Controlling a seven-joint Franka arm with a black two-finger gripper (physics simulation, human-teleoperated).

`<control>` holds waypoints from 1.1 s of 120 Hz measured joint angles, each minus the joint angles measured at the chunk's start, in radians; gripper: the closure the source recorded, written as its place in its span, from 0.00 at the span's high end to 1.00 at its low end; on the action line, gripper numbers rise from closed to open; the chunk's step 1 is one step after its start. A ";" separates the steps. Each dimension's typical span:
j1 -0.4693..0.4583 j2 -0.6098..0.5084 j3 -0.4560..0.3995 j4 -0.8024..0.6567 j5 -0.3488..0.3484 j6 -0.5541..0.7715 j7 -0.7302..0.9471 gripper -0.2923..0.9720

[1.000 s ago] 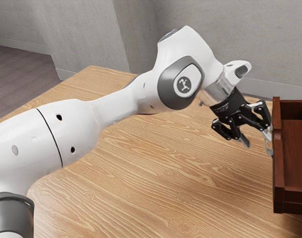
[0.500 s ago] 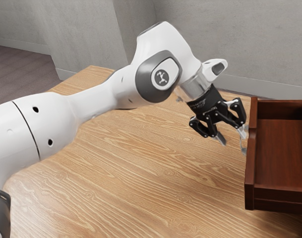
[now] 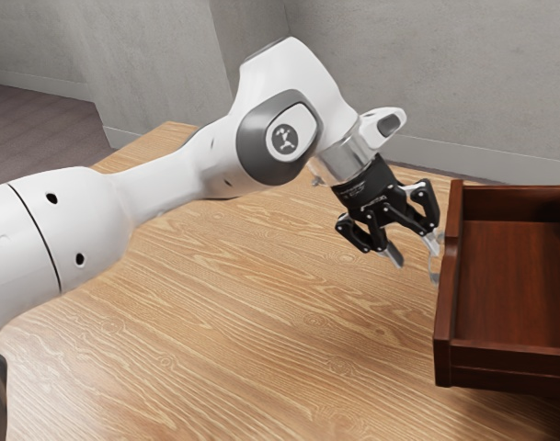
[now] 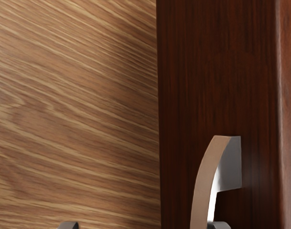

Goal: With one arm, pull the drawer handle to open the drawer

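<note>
One arm [image 3: 169, 184] slants down toward the drawer [image 3: 442, 308], jaws wide (a finger [image 3: 431, 241] at its handle [image 4: 221, 162]).

No words, numbers or brand names can be read. The one sign is a small white emblem [image 3: 284, 139] printed on the round grey cap [image 3: 259, 158] of a joint of the white arm [image 3: 160, 188], in the upper middle of the exterior view. It is a thin, angular figure of a few joined strokes, set at a tilt, with no letters in it. The dark drawer [image 3: 500, 276] at the right of the frame, its pale handle [image 4: 217, 176] and the worktop [image 3: 215, 322] bear wood grain or plain colour only.
</note>
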 joint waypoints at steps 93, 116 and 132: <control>0.001 -0.010 -0.015 0.004 0.025 -0.018 0.004 0.54; 0.002 -0.018 -0.015 0.005 0.027 -0.025 0.004 0.54; 0.003 -0.026 -0.013 0.006 0.029 -0.027 0.004 0.55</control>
